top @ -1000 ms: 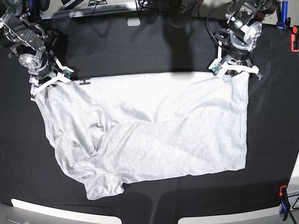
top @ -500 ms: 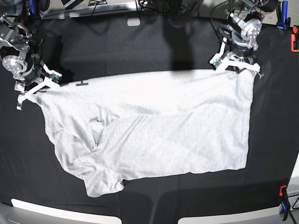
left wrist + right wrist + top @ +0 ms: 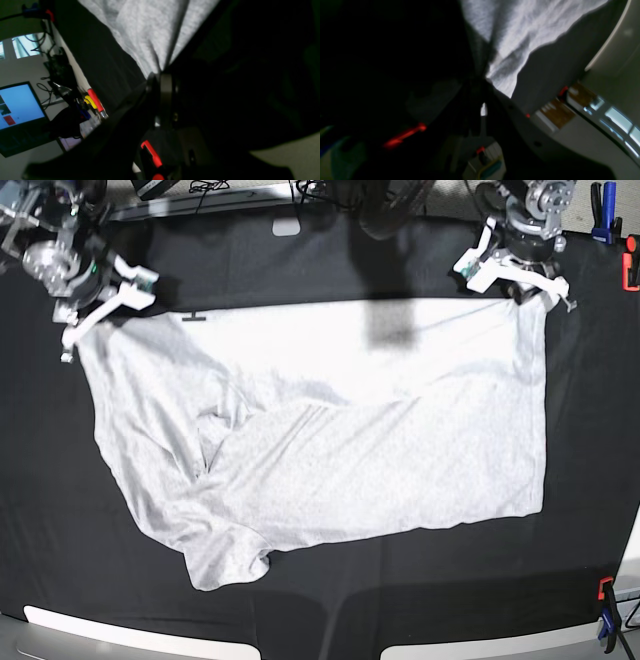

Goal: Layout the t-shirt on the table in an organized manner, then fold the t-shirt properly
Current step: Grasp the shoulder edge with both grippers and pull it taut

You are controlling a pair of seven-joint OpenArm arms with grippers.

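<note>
Grey t-shirt (image 3: 330, 430) lies on the table (image 3: 330, 260), its far edge pinched at both corners: left gripper (image 3: 520, 280) and right gripper (image 3: 85, 315) both clamp cloth. Layout unfinished: the sleeve end nearest the right gripper is rumpled. Folding not started.

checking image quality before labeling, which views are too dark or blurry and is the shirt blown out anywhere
Base view: sharp, t-shirt nearly overexposed along its top edge, with a dark shadow patch there. Left wrist view: mostly black, only a wedge of fabric lit. Right wrist view: dark and blurred throughout, background smeared.
</note>
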